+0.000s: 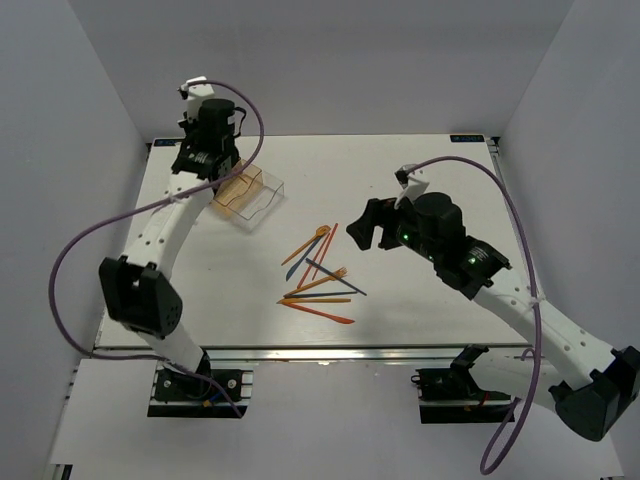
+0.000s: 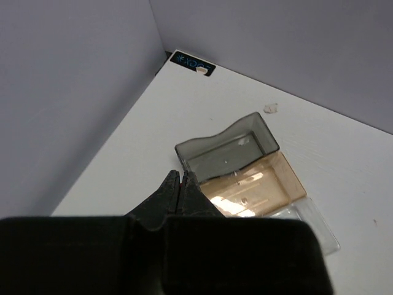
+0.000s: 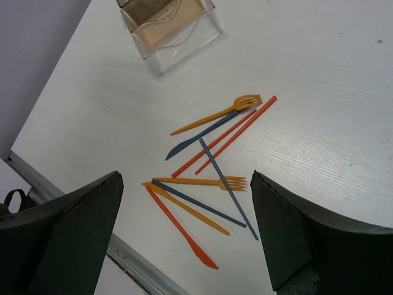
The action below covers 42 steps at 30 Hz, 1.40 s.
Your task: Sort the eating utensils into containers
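1. Eating utensils (image 1: pixel 320 272) lie in one loose, crossed heap on the bench (image 1: pixel 450 170), toward its front middle. They are well apart from the containers (image 1: pixel 250 195), which stand near the far left corner.
2. Sorting looks barely started at best. About nine pieces are on the bench, so nearly all of the job seems left to do.
3. Left fingers (image 2: pixel 181 186) are clenched tip to tip with nothing visible between them, hovering over the near side of the grey bin.
4. Right fingers (image 1: pixel 370 226) are spread wide and empty, held high to the right of the heap and touching none of it.
5. The left wrist view looks into the bins. The grey one appears empty and the amber one shows pale glints I cannot identify. The clear one is partly cut off by the wrist.
6. Only the right wrist view sorts out the heap. It shows two orange forks, a red-orange knife, slim red pieces and dark blue ones, several overlapping.
7. Only the overhead view shows both arms at once, but there the left arm hides part of the bins and the utensils are mere thin lines.
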{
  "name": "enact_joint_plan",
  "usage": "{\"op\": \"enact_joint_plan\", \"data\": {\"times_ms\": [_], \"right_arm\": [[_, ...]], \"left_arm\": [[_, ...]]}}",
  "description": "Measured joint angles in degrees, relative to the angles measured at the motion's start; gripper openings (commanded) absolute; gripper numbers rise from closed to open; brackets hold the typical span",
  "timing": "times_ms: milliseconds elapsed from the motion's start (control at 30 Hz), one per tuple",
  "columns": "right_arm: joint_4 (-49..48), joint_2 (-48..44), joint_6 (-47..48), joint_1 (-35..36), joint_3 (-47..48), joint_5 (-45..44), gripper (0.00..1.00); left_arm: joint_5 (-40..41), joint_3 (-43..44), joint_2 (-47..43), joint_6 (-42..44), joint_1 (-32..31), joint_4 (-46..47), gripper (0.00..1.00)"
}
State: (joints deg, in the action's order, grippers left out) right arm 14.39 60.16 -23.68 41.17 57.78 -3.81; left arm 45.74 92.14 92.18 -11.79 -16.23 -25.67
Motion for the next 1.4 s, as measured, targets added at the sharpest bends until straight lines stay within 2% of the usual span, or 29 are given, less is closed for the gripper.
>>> {"op": "enact_joint_plan", "data": {"times_ms": [100, 300, 467, 633, 767, 967, 1400], "right_arm": [[1.2, -2.4, 0.4, -0.3, -1.4, -0.7, 0.89], [3.3, -4.5, 1.7, -1.3, -3.4, -1.4, 0.89], [3.5, -4.4, 2.7, -2.0, -4.8, -1.1, 0.89], [3.4, -3.4, 3.3, -3.9, -6.2, 0.5, 0.89], [3.4, -2.5, 3.4, -5.2, -6.3, 1.7, 0.89], [2.8, -2.6, 3.5, -5.4, -6.3, 2.6, 0.89], [2.6, -4.3, 4.7, -5.5, -6.4, 2.7, 0.89]], "left_arm": [[3.1, 5.4, 7.1, 2.1, 0.0, 1.1, 0.00], [7.7, 8.9, 14.8, 5.3, 0.3, 2.1, 0.00], [6.8, 16.0, 20.0, 4.3, 2.6, 0.5, 0.00], [-4.8, 16.1, 19.7, 4.1, 5.1, 0.5, 0.00], [-14.5, 10.2, 18.2, 7.1, 4.9, 3.5, 0.00], [-23.7, 4.5, 18.1, 12.6, 4.4, 5.2, 0.00], [-26.7, 3.0, 18.1, 21.7, 4.4, 12.0, 0.00]]}}
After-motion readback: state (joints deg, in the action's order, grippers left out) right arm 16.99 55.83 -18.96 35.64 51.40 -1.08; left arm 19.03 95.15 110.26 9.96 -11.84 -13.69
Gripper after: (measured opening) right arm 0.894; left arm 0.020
